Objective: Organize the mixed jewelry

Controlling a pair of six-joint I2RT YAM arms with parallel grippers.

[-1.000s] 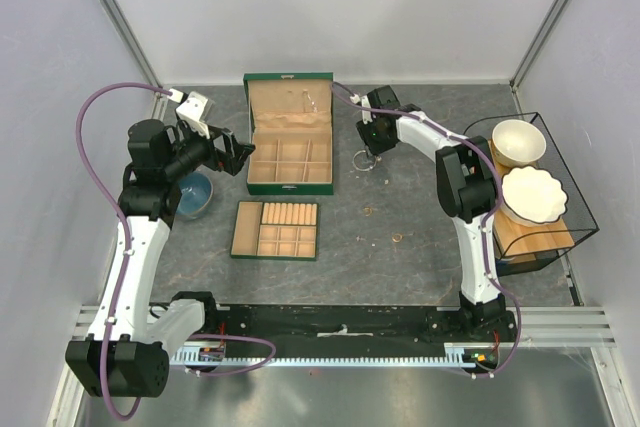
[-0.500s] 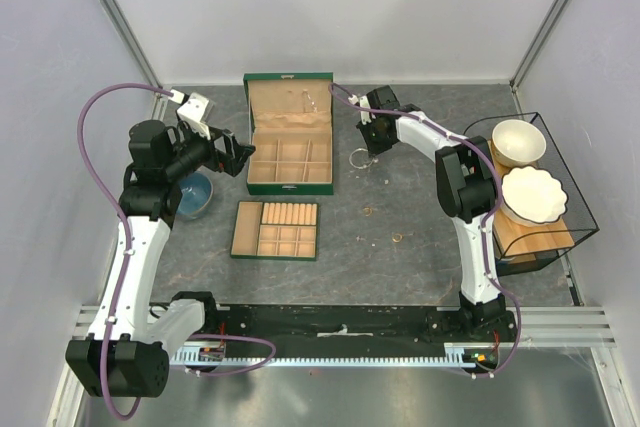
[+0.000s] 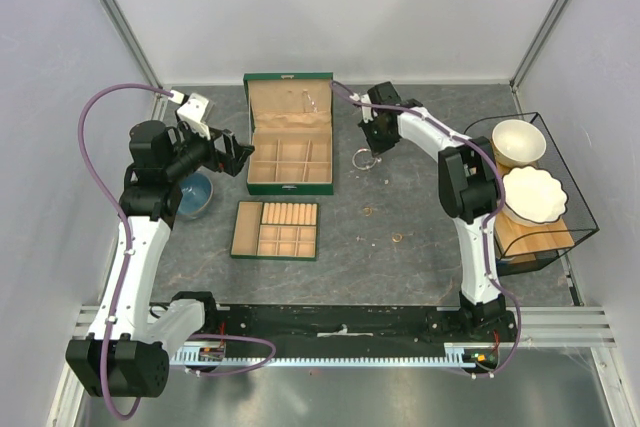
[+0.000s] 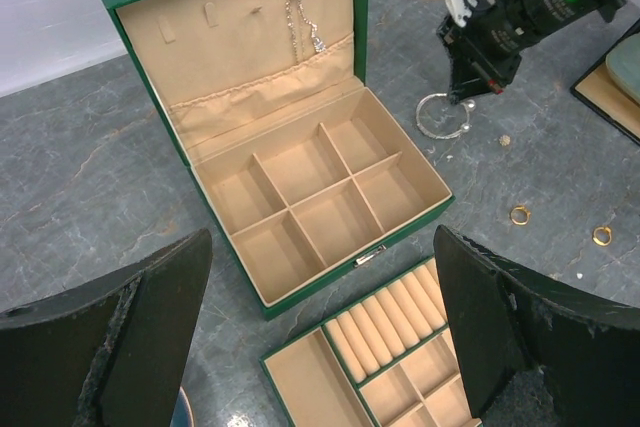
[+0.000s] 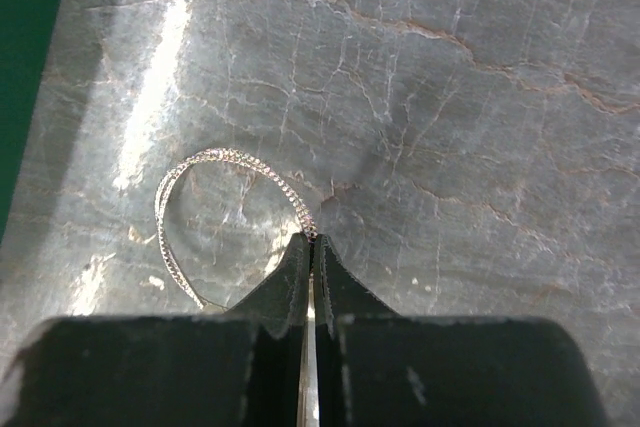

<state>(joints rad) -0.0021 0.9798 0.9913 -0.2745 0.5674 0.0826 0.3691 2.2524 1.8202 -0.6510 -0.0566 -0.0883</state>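
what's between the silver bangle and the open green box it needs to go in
Nothing visible. The right gripper is shut on the bangle, and only bare table lies between it and the open green box beside it.

The surface [image 5: 480, 97] looks like grey stone, veined and smooth with a soft sheen. The silver bangle [image 5: 225, 152] is thin bright metal, finely beaded and glinting. The right claw [image 5: 312, 257] is matt black plastic. The green box [image 4: 240, 57] is lined with matt tan cloth.
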